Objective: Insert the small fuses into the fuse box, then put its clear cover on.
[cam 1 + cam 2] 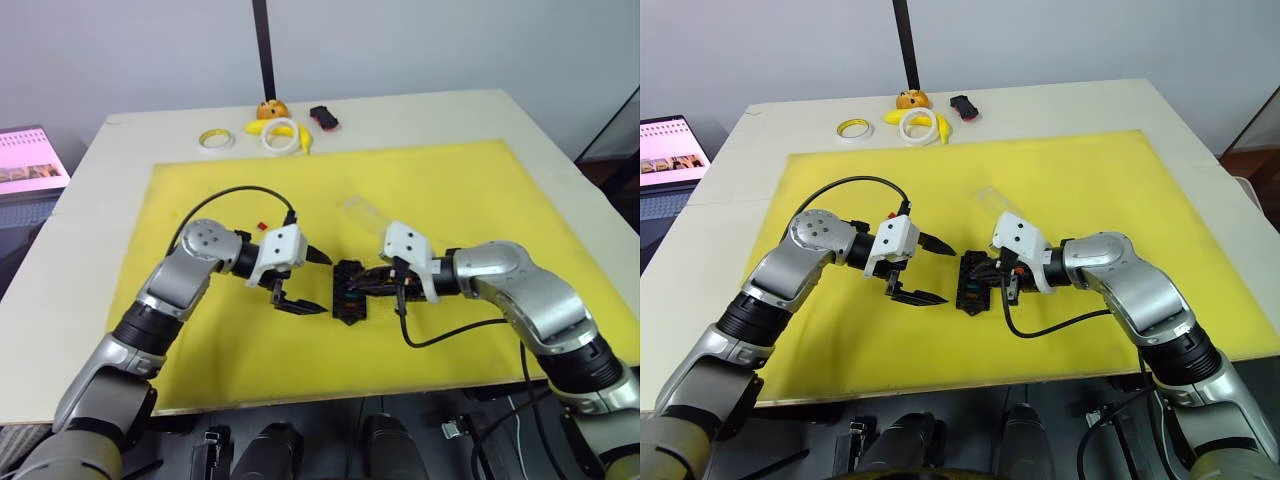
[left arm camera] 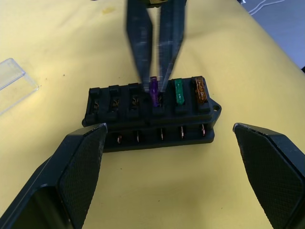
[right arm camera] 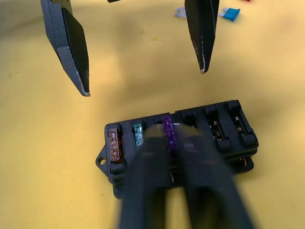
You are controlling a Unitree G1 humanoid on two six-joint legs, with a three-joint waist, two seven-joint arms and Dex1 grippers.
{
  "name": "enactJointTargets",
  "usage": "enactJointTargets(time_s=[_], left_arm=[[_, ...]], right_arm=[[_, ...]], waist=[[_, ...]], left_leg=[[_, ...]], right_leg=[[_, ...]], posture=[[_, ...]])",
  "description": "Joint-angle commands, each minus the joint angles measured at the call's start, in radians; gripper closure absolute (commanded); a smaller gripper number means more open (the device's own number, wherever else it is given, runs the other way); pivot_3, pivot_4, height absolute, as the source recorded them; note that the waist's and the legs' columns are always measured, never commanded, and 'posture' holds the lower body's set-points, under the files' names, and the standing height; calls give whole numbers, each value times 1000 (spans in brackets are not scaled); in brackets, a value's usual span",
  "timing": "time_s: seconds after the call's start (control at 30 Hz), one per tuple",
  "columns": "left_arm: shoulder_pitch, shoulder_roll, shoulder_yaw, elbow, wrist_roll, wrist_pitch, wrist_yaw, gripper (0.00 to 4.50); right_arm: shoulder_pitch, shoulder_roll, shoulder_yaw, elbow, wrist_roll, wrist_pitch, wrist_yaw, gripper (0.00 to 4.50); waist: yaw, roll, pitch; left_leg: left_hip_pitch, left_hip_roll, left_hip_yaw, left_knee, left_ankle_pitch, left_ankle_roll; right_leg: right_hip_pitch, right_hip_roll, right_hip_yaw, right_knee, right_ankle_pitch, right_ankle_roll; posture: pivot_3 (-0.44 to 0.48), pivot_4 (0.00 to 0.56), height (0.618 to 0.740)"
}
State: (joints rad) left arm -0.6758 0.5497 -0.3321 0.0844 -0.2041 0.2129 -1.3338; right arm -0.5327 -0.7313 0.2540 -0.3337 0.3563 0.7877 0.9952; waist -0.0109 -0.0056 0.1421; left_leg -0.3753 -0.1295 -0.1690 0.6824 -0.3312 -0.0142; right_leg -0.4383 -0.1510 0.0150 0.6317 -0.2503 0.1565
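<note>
At the middle of the yellow mat (image 1: 480, 200), the fuse box (image 1: 349, 292) lies flat between the two arms, its long axis running roughly away from the robot. Three fuses stand in one of its rows: an orange fuse (image 2: 198, 90) at the end slot, a green fuse (image 2: 178, 92) next to it, and a purple fuse (image 2: 154, 91) third along. The remaining slots of that row look empty. The purple fuse stands taller than its neighbours, so it is probably not fully seated.

The right gripper (image 2: 156, 78) reaches in from the robot's right, its two fingers closed on the purple fuse from above. The seating push therefore looks to run straight down along the fuse's blades, into the slot directly beneath the fingertips.

The left gripper (image 1: 308, 282) hangs just beside the box on the opposite side, fingers spread wide and holding nothing.

Beyond the box, the clear cover (image 1: 365, 212) rests on the mat, well apart. A blue fuse (image 3: 230, 14) and a pale fuse (image 3: 180, 12) lie loose on the mat past the left gripper. Tape rings (image 1: 281, 137) sit at the far edge of the tabletop (image 1: 90, 190).
</note>
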Motion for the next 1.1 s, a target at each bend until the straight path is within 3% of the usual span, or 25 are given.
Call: enactJointTargets(time_s=[0.03,0.3,0.63,1.1], left_arm=[[-10,4,11,-30,0,-3,0,0],[-13,4,11,-25,2,-6,-1,0],[-8,0,2,-41,8,-12,1,0],[2,-2,4,-56,9,-5,17,0]], right_arm=[[-17,-13,-5,-36,-3,-10,4,4476],[-73,-29,-13,-78,26,47,18,4476],[-174,-87,84,-114,0,121,49,4476],[-217,-70,135,-78,-40,155,24,4476]], waist=[[0,0,0],[0,0,0],[1,0,0],[0,0,0]], left_leg=[[0,0,0,0,0,0],[0,0,0,0,0,0],[0,0,0,0,0,0],[0,0,0,0,0,0]], right_leg=[[0,0,0,0,0,0],[0,0,0,0,0,0],[0,0,0,0,0,0],[0,0,0,0,0,0]], posture=[[0,150,740],[0,150,740],[0,150,740],[0,150,740]])
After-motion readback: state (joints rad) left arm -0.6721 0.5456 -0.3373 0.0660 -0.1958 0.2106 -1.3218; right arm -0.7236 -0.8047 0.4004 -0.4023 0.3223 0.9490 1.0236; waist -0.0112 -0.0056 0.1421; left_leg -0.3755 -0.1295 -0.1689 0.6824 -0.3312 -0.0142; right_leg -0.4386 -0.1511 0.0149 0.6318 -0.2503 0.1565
